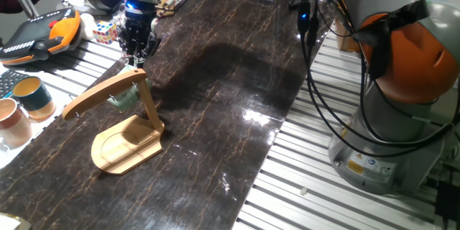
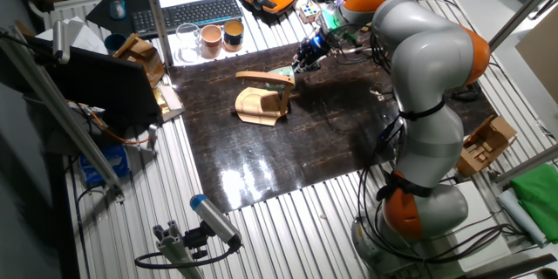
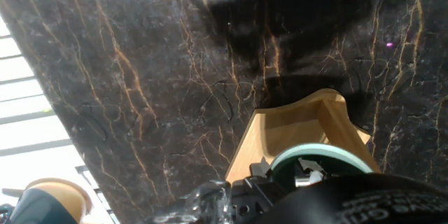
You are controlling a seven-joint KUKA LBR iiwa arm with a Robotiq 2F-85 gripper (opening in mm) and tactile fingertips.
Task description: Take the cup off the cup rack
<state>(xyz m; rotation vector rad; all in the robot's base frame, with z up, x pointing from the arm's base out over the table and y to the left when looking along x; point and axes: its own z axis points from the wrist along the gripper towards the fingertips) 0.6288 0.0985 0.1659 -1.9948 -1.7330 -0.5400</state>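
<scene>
Cup rack [image 1: 128, 133] stands on the dark marbled mat [image 1: 230, 100], left of centre in one fixed view. Oval base flat on the mat, post upright, curved arm sloping down to the left. Cup [image 1: 123, 99] hangs under the arm, just beside the post, clear of the base. It sits tilted, long axis off vertical; which way the mouth faces cannot be told there. Gripper [image 1: 135, 56] is directly above the post top and cup, fingers pointing down, at the cup's rim. It is slightly open. In hand view the cup's rim [image 3: 322, 162] shows at bottom edge, rack base [image 3: 294, 136] behind it. Teal cup [image 1: 32, 95] and tan cup [image 1: 13, 121] sit off the mat, far left.
</scene>
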